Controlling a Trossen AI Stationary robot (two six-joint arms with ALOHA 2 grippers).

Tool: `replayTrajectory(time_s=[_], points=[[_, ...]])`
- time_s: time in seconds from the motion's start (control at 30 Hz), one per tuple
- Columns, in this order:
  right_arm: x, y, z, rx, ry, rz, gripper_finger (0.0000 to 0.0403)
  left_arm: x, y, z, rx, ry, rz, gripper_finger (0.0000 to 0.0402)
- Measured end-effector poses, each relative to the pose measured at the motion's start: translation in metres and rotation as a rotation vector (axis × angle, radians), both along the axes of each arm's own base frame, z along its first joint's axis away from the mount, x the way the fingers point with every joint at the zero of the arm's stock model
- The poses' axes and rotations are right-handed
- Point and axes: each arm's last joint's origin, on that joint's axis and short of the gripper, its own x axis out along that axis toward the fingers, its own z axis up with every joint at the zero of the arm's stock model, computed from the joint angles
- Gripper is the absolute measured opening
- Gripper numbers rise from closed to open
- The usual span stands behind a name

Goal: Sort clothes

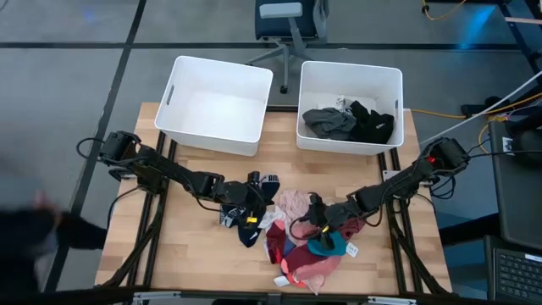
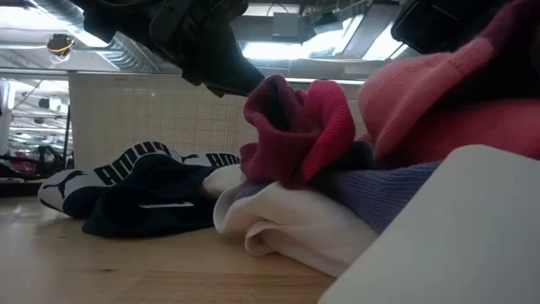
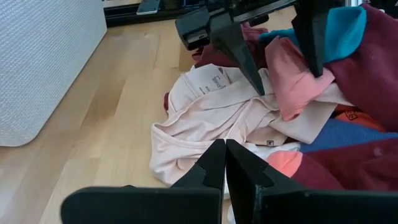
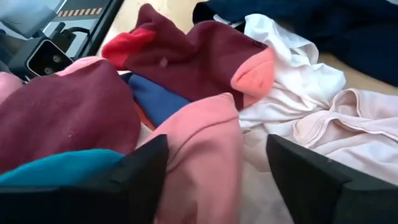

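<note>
Dark "PUMA" lettering — band of black garment (image 2: 135,181), partly hidden

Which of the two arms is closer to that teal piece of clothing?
Right. The right gripper is open just beside the teal garment; the left gripper is shut, farther off across the pile.

— What kind of place is shown?

— A robotics lab or open workshop hall is indicated. A wooden bench (image 1: 186,254) on a dark metal frame is seen standing on a smooth grey floor, with an office chair (image 1: 288,25) parked behind it.

— What else supports that?

— Yellow cables (image 1: 461,13) are trailed across the floor, and a keyboard (image 1: 517,275) is placed on a dark side desk. In the low view, exposed ceiling ducting (image 2: 126,52) and skylights (image 2: 337,42) are visible overhead.
</note>
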Motion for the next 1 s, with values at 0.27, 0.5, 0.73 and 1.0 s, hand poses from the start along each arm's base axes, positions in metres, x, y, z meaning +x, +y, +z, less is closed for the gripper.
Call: replayTrajectory(time_s=[0.27, 0.5, 0.73, 1.0], points=[[0.002, 0.001, 0.003, -0.069, -0.073, 0.062, 0.0084, 0.000, 0.000, 0.000, 0.000, 0.000, 0.000, 0.0004], [0.002, 0.000, 0.005, -0.156, -0.109, 0.079, 0.0022, 0.000, 0.000, 0.000, 0.024, -0.001, -0.013, 0.0004], [0.016, 0.000, 0.038, -0.375, -0.191, 0.012, 0.0010, 0.003, 0.000, 0.008, 0.018, -0.080, -0.018, 0.0004], [0.035, -0.004, 0.084, -0.664, -0.272, -0.084, 0.0004, 0.007, 0.004, 0.018, 0.078, -0.178, 0.010, 0.0004]])
